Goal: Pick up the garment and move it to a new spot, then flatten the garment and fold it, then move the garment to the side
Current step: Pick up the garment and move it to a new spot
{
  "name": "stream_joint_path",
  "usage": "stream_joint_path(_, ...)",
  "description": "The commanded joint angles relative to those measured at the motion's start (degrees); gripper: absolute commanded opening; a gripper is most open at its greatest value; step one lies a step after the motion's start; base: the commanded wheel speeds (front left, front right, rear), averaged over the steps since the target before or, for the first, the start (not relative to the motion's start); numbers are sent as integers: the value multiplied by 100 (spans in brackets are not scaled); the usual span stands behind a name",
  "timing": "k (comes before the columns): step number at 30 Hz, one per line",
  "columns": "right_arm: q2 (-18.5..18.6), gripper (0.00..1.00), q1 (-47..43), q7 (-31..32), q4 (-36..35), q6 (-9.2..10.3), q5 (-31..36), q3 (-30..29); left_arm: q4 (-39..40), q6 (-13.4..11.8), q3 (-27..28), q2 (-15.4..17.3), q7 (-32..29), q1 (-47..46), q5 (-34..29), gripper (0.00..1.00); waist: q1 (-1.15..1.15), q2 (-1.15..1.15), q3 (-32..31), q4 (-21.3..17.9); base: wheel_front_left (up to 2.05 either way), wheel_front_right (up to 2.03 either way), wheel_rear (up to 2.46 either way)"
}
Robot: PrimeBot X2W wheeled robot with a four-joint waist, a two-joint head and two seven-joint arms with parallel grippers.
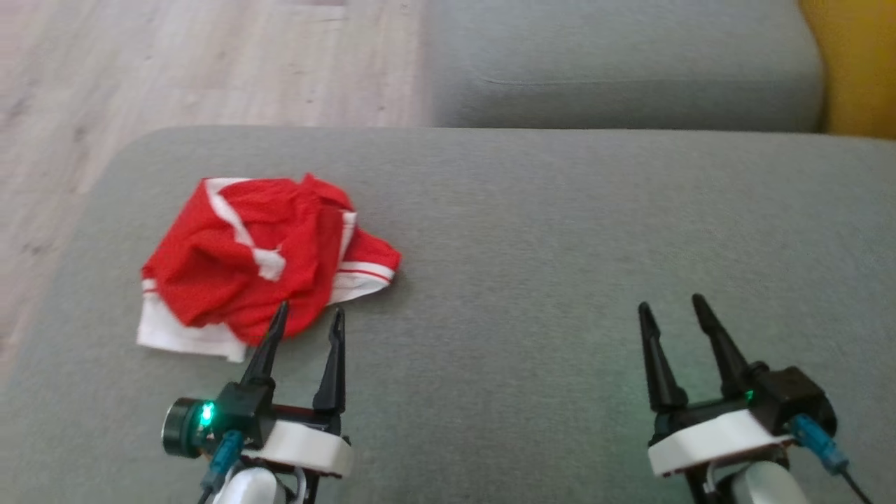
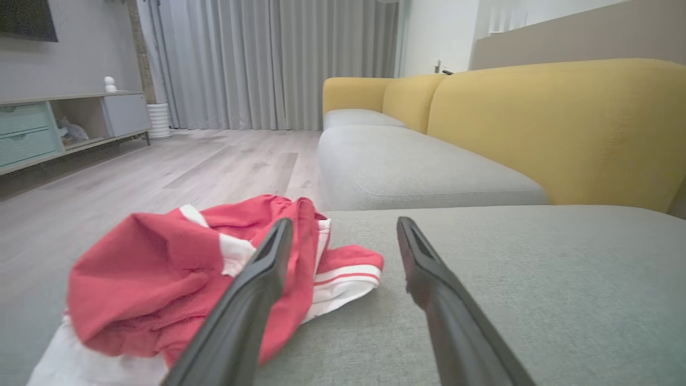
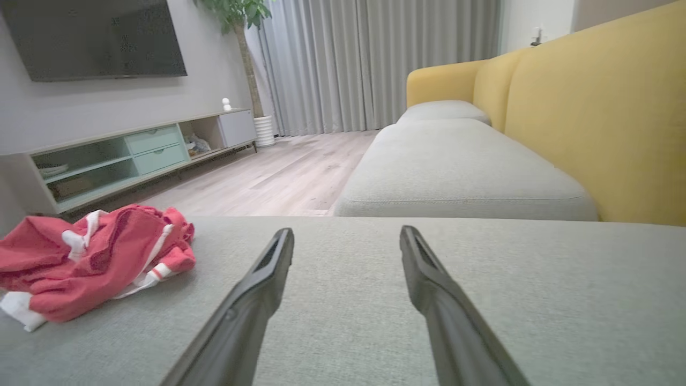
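The garment [image 1: 259, 259] is a crumpled red piece with white stripes and a white hem, lying on the grey sofa cushion [image 1: 560, 245] toward its left end. It also shows bunched up in the left wrist view [image 2: 171, 273] and far to the left in the right wrist view [image 3: 91, 257]. My left gripper [image 1: 309, 315] is open just at the garment's near edge, its left finger over the red cloth and nothing between the fingers. My right gripper [image 1: 668, 304] is open over bare cushion, far to the right of the garment.
A second grey seat cushion [image 1: 623, 63] lies beyond this one, with the yellow sofa back [image 1: 861, 63] on the right. Pale wood floor [image 1: 175, 63] runs off the cushion's left and far edges. A TV cabinet [image 3: 134, 155] and curtains [image 3: 375, 59] stand across the room.
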State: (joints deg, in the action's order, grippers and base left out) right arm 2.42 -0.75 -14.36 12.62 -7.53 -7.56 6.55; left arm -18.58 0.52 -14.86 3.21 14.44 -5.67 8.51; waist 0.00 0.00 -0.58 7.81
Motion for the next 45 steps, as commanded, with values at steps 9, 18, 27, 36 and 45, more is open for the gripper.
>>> stream_joint_path(9, 45, 100, 76, -63, -196, 4, 4, 601, 65, -40, 462, -5, 56, -62, -136, 100, 0, 0, -135, 801, 0, 0, 0)
stream_joint_path(18, 45, 100, 26, -63, -203, 4, -70, 816, 150, -2, 608, -16, 56, 48, -172, 100, 0, 0, -225, 1362, 0, 0, 0)
stream_joint_path(27, 45, 100, 9, -63, -181, 4, -104, 862, 130, 64, 604, -24, 56, 109, -236, 100, 0, 0, -268, 1590, 0, 0, 0)
stream_joint_path(36, 45, 100, 39, -63, -213, 4, -47, 843, -154, 324, 493, 161, 56, -355, -441, 100, 0, 0, -30, 1454, 0, 0, 0)
stream_joint_path(45, 45, 100, 363, -63, -221, 4, 149, 809, -1611, 667, -130, 617, -623, -2348, -548, 100, 0, 0, 650, 1057, 0, 0, 0)
